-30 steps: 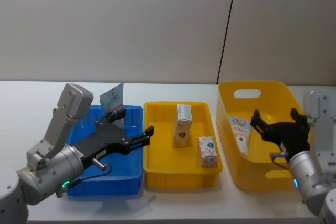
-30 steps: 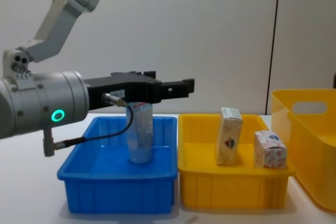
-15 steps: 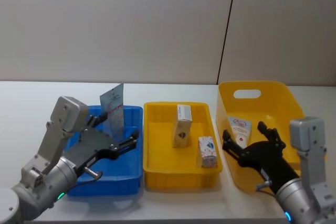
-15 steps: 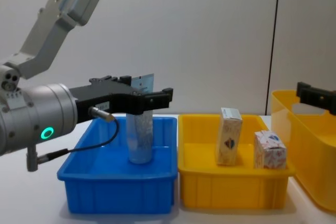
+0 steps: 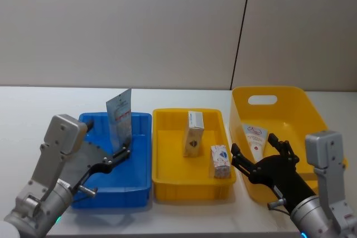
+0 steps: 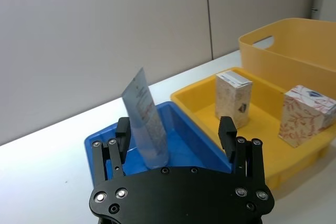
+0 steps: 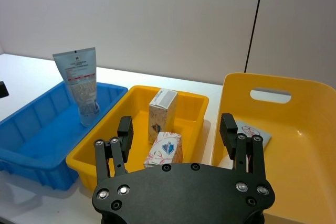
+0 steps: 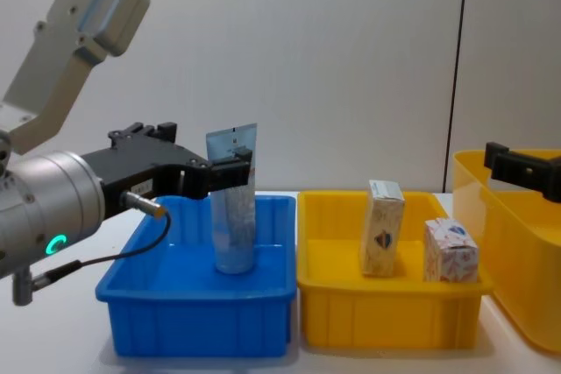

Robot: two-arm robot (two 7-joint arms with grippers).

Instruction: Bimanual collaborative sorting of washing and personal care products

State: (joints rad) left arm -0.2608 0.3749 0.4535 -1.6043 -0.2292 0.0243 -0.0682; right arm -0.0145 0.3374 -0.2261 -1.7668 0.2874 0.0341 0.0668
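Only the left arm is drawing back: the right tool [image 7: 176,124] has stopped by the deep yellow bin [image 5: 268,90] released and empty, the flat tube [image 5: 255,137] lying inside; the left tool [image 6: 175,129] is backing off the blue tray [image 5: 139,115], likewise released, the upright tube [image 5: 120,118] standing there. With a tall carton [image 5: 193,132] and a short carton [image 5: 221,161] sitting in the yellow tray [image 5: 167,112], the sorting is probably finishing.

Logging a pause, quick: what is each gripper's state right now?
Left gripper: open, empty, close to the tube in the blue tray.
Right gripper: open, empty, by the yellow bin.
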